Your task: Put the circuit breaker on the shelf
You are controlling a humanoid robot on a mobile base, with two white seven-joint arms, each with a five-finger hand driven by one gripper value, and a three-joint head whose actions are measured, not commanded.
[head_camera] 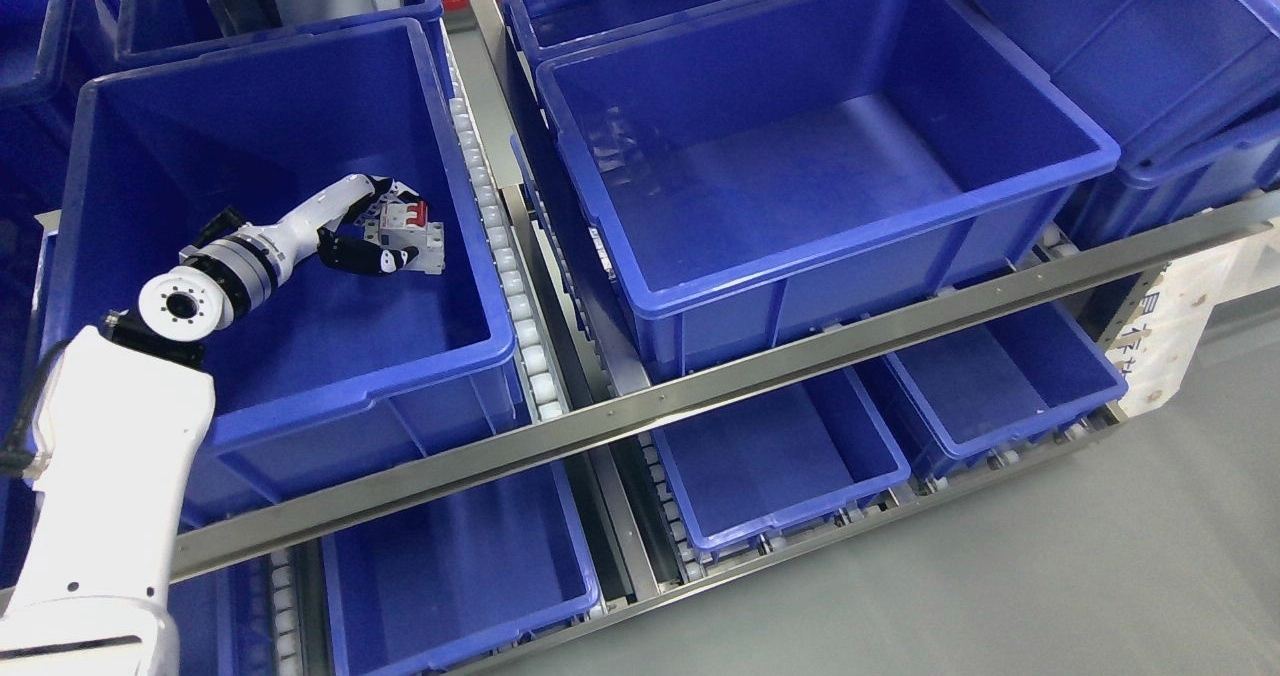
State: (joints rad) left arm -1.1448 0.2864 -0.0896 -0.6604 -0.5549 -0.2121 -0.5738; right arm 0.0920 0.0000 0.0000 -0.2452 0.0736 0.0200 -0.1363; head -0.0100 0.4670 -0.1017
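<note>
Currently the circuit breaker (410, 234), grey with red toggles, sits inside the left blue bin (300, 396) on the shelf, clasped by the left hand (372, 228). To finish well, I judge it should touch the bin floor before the fingers let go. The neighbouring bin (850, 246) on the rollers (520, 316) looks empty.

Circuit breaker (405, 235) in left bin (300, 376), beside right bin (850, 246).
</note>
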